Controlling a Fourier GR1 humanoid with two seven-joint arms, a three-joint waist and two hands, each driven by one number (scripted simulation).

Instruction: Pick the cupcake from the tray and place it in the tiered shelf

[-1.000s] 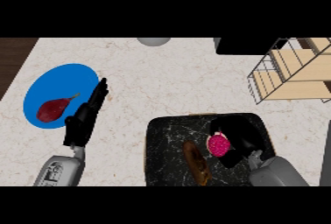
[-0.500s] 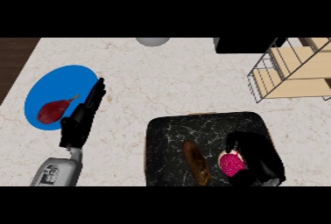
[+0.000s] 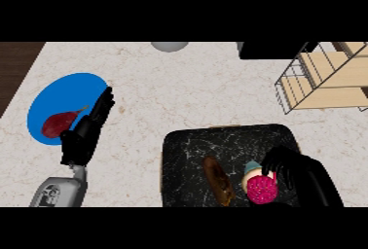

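Because the cupcake (image 3: 261, 188) must leave the tray (image 3: 188, 160) for the far-right tiered shelf (image 3: 323, 78), the right hand (image 3: 298, 170) curls its fingers (image 3: 277, 163) round it, while the left hand (image 3: 90, 129) rests open-fingered on the surface (image 3: 187, 87).

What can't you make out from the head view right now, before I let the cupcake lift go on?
- Pink-frosted cupcake: its right side is hidden by the black right hand, so finger contact is unclear.
- Black marble tray: near edge cut off at the bottom.
- Wire-and-wood tiered shelf: right part cut off by the edge.
- Grey round object: mostly cut off at the top.
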